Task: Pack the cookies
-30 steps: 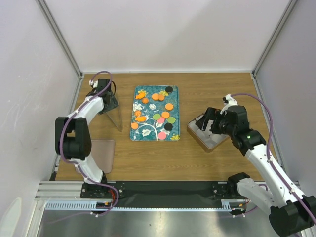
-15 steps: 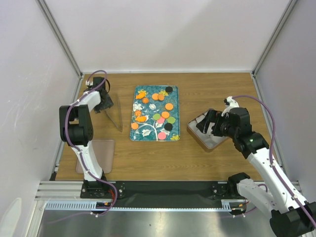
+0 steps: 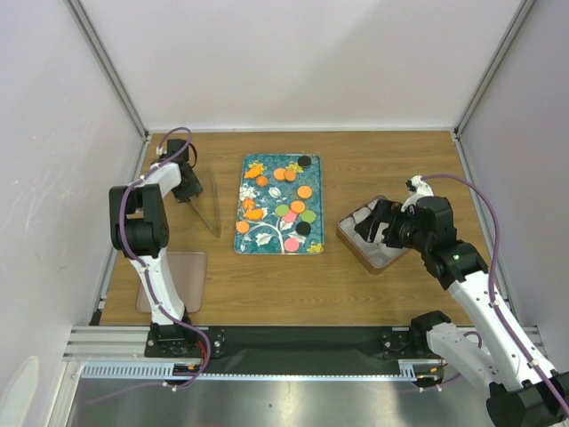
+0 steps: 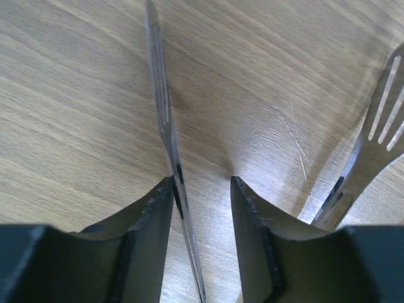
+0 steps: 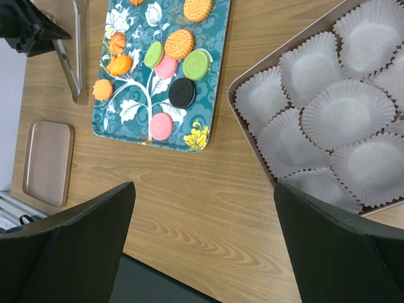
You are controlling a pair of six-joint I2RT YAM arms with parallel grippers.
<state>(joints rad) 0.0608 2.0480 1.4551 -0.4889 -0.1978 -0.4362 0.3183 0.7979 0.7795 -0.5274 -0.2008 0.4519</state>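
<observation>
Cookies [image 3: 305,191]: small flat discs in orange, green, pink, black, scattered on teal tray [image 3: 267,238]. Left gripper [image 4: 201,183] part open, straddling one tongs [image 4: 161,107] arm; its arm stretched further forward than a second ago. Right gripper [image 5: 203,186] wide, empty.

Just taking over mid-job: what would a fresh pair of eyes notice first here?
The teal floral tray in the middle, dotted with orange, green, pink and black cookies. To its right, beneath the open right gripper, a tin of empty white paper cups. At far left, the left gripper straddles one blade of metal tongs.
</observation>
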